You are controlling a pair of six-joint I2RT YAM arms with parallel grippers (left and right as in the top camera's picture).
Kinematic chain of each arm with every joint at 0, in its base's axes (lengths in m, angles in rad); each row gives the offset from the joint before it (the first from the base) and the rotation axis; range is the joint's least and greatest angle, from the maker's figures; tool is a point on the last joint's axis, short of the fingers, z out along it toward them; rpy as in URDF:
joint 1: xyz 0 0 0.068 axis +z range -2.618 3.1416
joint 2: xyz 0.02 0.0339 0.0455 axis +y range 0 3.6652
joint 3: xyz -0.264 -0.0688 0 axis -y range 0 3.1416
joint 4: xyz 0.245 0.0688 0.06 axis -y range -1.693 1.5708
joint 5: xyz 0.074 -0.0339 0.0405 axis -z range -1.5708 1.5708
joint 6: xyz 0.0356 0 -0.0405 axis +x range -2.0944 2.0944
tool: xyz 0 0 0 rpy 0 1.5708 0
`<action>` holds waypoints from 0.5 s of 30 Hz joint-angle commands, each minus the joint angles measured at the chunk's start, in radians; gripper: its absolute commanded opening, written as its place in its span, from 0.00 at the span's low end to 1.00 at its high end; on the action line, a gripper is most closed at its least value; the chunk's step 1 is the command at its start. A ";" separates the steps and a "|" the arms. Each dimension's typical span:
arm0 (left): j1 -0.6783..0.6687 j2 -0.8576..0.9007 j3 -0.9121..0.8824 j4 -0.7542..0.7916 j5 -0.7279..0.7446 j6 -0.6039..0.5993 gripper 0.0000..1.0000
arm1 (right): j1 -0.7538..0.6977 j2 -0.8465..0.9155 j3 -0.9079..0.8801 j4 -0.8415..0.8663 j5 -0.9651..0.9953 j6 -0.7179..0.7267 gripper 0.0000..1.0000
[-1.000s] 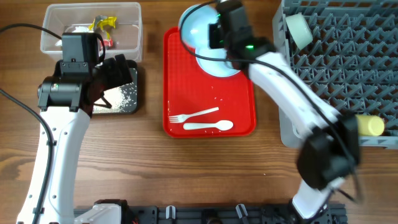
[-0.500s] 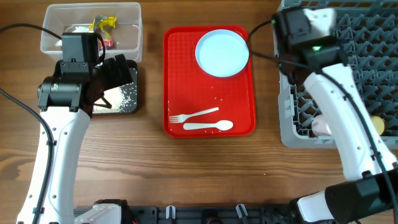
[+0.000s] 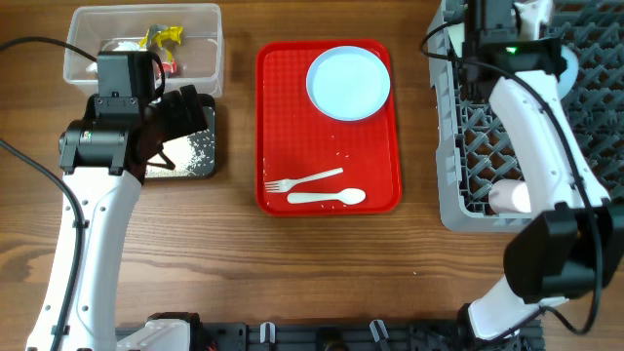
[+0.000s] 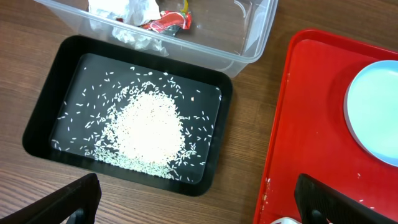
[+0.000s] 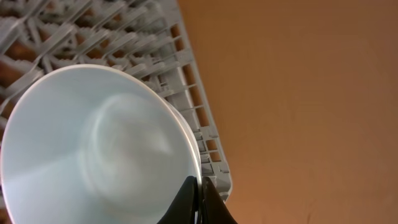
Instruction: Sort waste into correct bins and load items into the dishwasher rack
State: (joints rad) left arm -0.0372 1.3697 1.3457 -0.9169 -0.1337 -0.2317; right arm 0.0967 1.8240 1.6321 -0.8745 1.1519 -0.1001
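Observation:
My right gripper is shut on the rim of a light-blue bowl and holds it tilted over the far part of the grey-blue dishwasher rack; the bowl's edge shows in the overhead view. My left gripper is open and empty, above the black tub that holds white rice grains. The clear tub holds tissue, a red wrapper and a yellow wrapper. A whitish cup lies in the rack. The yellow cup is out of view.
A red tray lies in the middle with the large light-blue plate, a white fork and a white spoon on it. A few grains lie on the tray. Cables run along the left edge.
My right arm swung from over the tray to the far part of the rack, carrying the bowl. The left arm has not moved.

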 commanded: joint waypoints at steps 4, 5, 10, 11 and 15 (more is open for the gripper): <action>0.005 0.001 0.003 0.003 -0.002 -0.012 1.00 | 0.037 0.090 -0.004 -0.010 0.037 -0.030 0.04; 0.005 0.001 0.003 0.002 -0.002 -0.012 1.00 | 0.038 0.101 -0.005 -0.012 0.037 -0.029 0.04; 0.005 0.001 0.003 0.002 -0.002 -0.012 1.00 | 0.040 0.116 -0.005 -0.055 -0.015 0.019 0.04; 0.005 0.001 0.003 0.002 -0.002 -0.012 1.00 | 0.040 0.116 -0.005 -0.069 -0.036 0.040 0.04; 0.005 0.001 0.003 0.003 -0.002 -0.012 1.00 | 0.042 0.116 -0.005 -0.100 -0.102 0.083 0.04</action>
State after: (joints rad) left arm -0.0372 1.3697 1.3457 -0.9169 -0.1337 -0.2317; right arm 0.1349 1.9266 1.6318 -0.9585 1.1076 -0.0727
